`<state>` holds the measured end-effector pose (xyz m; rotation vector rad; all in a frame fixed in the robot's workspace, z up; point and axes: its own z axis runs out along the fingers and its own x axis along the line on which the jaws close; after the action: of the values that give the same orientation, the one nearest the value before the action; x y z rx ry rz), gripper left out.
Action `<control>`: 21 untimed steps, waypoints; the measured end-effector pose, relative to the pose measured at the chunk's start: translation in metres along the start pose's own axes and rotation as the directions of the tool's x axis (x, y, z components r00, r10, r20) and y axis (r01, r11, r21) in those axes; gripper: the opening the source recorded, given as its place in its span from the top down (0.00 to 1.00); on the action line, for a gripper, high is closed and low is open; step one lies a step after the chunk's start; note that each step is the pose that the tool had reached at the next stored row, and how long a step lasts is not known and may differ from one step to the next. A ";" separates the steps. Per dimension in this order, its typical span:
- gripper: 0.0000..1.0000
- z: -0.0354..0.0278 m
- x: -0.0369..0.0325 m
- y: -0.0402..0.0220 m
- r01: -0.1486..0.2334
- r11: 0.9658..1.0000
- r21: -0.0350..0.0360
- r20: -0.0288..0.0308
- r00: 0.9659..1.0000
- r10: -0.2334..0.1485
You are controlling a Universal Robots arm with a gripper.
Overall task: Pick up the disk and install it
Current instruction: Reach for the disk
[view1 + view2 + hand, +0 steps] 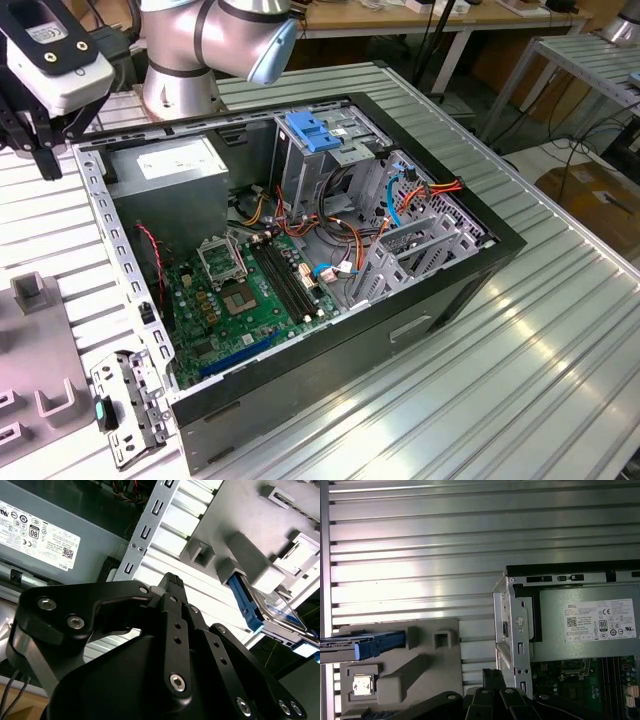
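**Disk in holder, hand empty**

The disk (367, 645), a flat dark hard drive with bright blue carrier rails, sits lodged in a grey moulded plastic holder (420, 665) on the ribbed aluminium bench (420, 555), beside the open black computer case (330, 385). The black hand (172, 582) hangs above the bench. Its fingers are closed together, gripping nothing, apart from the disk.

Holder and case below me
My pincer (492, 676), closed and empty, hangs above the ribbed table (470, 540); the disk (370, 645) stands on edge in the grey holder (425, 667), just beside the open computer case (517, 630) corner.
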<state>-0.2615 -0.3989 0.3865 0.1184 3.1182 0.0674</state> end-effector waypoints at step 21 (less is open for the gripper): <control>0.89 0.0009 0.0153 -0.0012 0.000 1.000 0.000 -0.004 1.000 0.000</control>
<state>-0.2768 -0.3989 0.3853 0.1186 3.1218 0.0673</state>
